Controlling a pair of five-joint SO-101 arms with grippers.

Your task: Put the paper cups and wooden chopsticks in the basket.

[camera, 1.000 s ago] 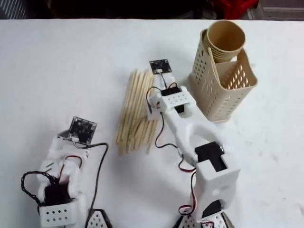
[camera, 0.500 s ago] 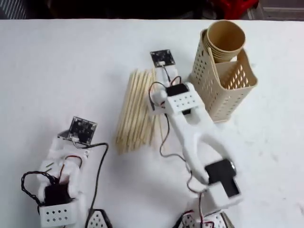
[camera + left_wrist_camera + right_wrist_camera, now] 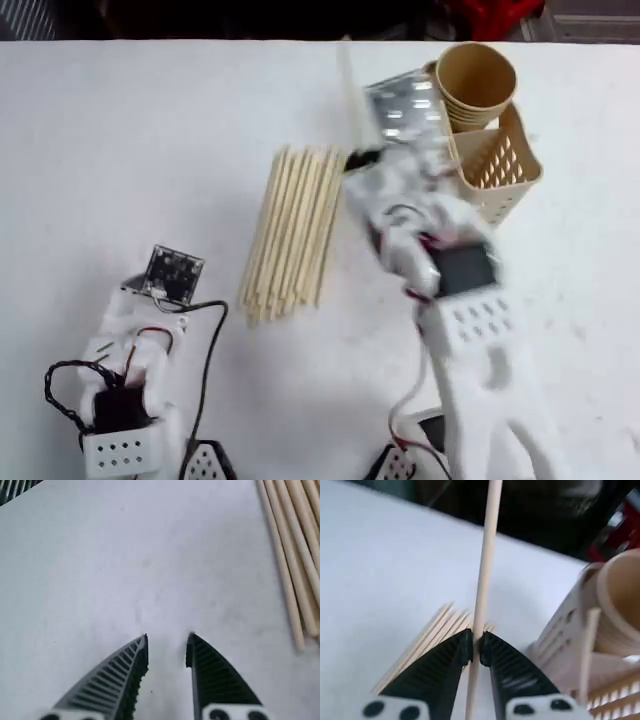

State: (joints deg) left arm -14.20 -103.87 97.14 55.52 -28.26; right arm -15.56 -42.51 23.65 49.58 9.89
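Observation:
My right gripper (image 3: 476, 647) is shut on a single wooden chopstick (image 3: 485, 575), held up off the table. In the high view that chopstick (image 3: 350, 95) points away from the arm, just left of the basket (image 3: 490, 165). The cream perforated basket holds a stack of paper cups (image 3: 474, 82) and one chopstick (image 3: 588, 650) leaning inside. A bundle of several chopsticks (image 3: 292, 230) lies on the white table left of the right arm. My left gripper (image 3: 167, 647) hovers open over bare table at the near left, with the bundle's ends (image 3: 295, 555) off to one side.
The white table (image 3: 150, 140) stretches wide to the left and behind the bundle. The left arm (image 3: 130, 390) sits folded at the front left. Dark clutter lies beyond the table's far edge.
The right arm has lifted from the chopstick bundle and swung toward the basket, carrying one chopstick up. The left arm has not moved.

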